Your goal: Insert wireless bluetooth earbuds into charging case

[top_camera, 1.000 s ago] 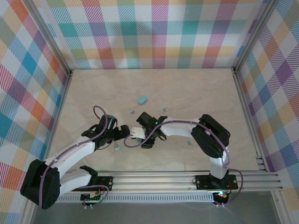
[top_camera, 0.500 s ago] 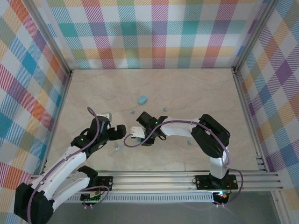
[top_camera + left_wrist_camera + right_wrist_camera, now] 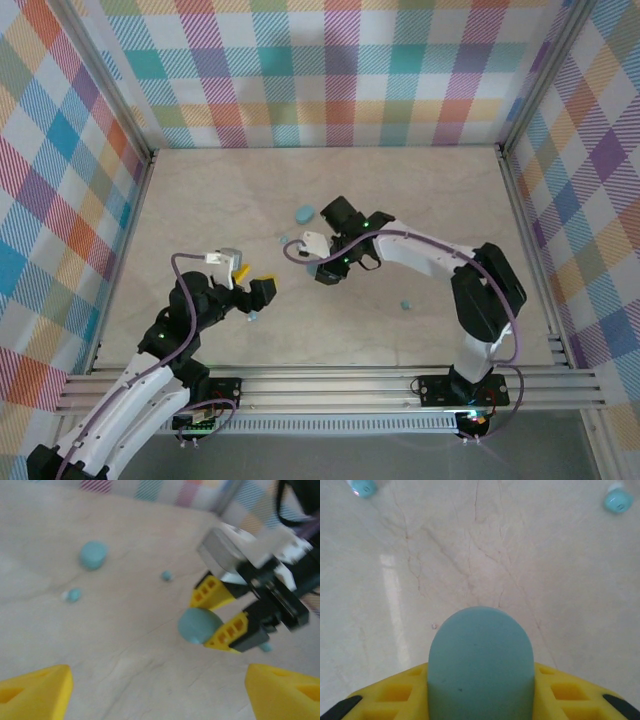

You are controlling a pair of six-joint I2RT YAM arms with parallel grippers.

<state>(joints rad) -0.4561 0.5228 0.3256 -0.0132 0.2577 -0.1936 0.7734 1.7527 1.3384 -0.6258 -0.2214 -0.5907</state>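
Observation:
My right gripper (image 3: 481, 680) is shut on a smooth light-blue oval piece of the charging case (image 3: 481, 660), which stands up between its yellow fingers above the table. In the left wrist view the same held piece (image 3: 199, 625) sits in the right gripper (image 3: 220, 617). From above, the right gripper (image 3: 320, 266) is mid-table. A second oval case piece (image 3: 305, 213) (image 3: 93, 555) lies farther back. Tiny light-blue earbuds (image 3: 283, 239) (image 3: 406, 304) (image 3: 252, 316) (image 3: 74, 595) (image 3: 166, 575) lie scattered. My left gripper (image 3: 255, 285) (image 3: 160, 700) is open and holds nothing, to the near left of the right one.
The marble-look table (image 3: 420, 190) is boxed in by plaid walls with metal posts. An aluminium rail (image 3: 350, 385) runs along the near edge. Two more earbuds (image 3: 364, 487) (image 3: 619, 501) lie on the table ahead of the right gripper.
The right gripper has closed on the case piece and carried it toward the back. The left gripper has risen and turned, staying over about the same spot.

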